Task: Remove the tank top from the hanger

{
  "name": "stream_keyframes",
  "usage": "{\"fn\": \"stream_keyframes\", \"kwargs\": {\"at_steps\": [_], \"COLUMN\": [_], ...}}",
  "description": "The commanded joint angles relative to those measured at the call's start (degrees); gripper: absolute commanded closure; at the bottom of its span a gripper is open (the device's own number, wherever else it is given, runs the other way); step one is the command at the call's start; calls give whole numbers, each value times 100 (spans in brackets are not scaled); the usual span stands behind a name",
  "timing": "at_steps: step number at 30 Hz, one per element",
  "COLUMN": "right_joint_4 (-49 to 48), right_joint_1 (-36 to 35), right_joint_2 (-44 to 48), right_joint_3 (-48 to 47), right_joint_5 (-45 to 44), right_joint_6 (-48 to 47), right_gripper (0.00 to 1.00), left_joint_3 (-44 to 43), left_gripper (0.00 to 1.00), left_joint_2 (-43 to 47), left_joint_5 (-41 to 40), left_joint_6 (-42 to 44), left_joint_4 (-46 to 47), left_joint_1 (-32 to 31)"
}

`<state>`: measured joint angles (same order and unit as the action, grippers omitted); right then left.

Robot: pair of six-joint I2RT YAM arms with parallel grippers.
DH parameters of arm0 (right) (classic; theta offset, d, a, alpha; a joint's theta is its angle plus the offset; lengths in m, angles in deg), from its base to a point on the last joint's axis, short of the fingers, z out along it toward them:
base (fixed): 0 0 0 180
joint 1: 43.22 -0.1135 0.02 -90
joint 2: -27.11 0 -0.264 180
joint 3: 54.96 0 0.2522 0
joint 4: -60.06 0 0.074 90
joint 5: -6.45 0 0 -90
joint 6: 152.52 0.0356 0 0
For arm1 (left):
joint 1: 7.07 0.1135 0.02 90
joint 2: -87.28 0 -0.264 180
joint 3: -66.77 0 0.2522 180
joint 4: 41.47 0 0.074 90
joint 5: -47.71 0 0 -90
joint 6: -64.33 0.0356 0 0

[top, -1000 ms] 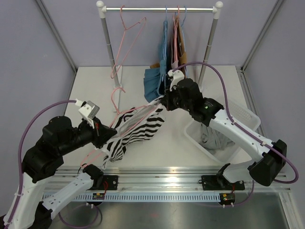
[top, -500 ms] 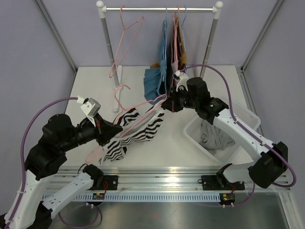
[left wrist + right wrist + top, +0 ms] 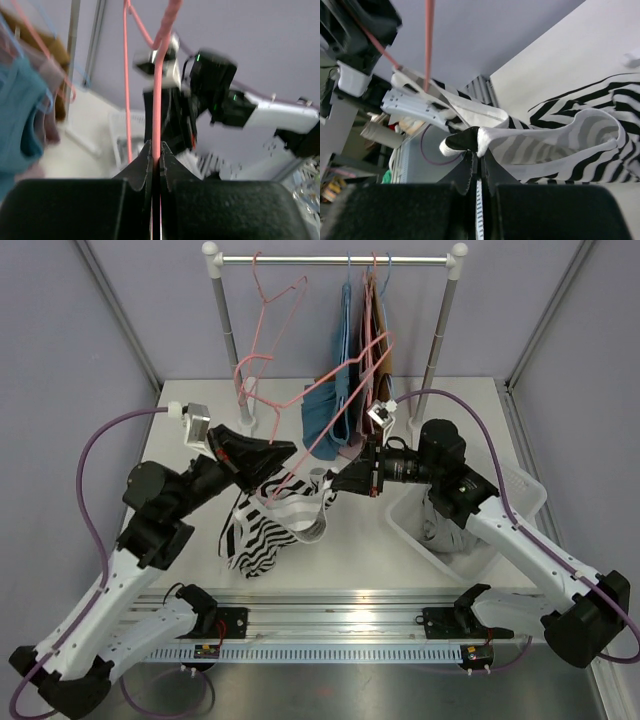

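Observation:
The black-and-white striped tank top hangs in the air over the table's middle, bunched, still looped round the pink hanger. My left gripper is shut on the hanger's wire, which runs up between its jaws in the left wrist view. My right gripper is shut on an edge of the tank top, which spreads to the right in the right wrist view. The two grippers are close together, the hanger lifted high toward the rack.
A white clothes rack at the back holds an empty pink hanger and several hung garments. A white basket with grey clothing stands at the right, under my right arm.
My left gripper has risen and moved back and right, lifting the hanger up toward the rack. My right gripper has also risen and moved sideways, still holding the tank top, which now hangs bunched.

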<state>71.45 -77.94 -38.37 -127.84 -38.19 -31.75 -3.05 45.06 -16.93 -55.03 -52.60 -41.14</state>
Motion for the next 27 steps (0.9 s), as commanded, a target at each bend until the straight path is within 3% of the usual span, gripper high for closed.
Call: {"fn": "stream_keyframes", "kwargs": {"at_steps": [1,3,5,9,11,18,19,21,23,25,27], "right_joint_4": [-151,210,509,905,958,1124,1142,1125,1133,1151,1143], "right_joint_1": [-263,-316,-325,-316,-316,-842,-930,-1036,-1054,-1054,-1063], "right_joint_2": [17,26,157,377,343,-255,-395,-484,-537,-476,-414], "right_joint_3": [84,93,172,444,540,401,374,348,356,383,444], "right_joint_5": [369,45,-316,-1518,-1706,-2407,-2531,-2742,-2866,-3112,-3183], "right_joint_6": [36,-148,-228,-430,-440,-764,-800,-800,-765,-756,-765], "right_gripper": [100,100,100,100,100,98,89,56,36,4,0], "left_joint_3": [59,103,103,-230,-169,-495,-442,-241,-222,-492,-774], "left_gripper": [100,100,100,100,100,100,100,100,100,100,100], "left_joint_2": [-523,-821,-850,-596,-332,-330,-348,-410,-515,-804,-1050], "left_joint_5": [238,329,14,-1215,-2235,-3573,-3748,-3793,-3864,-3986,-4004], "left_joint_6": [-350,-412,-369,535,835,1293,1267,1223,1196,1196,1240], "left_joint_4": [3424,4453,4676,3141,2586,362,213,-43,-246,-753,-1018], "left_joint_1": [-118,-136,-136,-153,-162,-162,-162,-162,-162,-162,-162]}}
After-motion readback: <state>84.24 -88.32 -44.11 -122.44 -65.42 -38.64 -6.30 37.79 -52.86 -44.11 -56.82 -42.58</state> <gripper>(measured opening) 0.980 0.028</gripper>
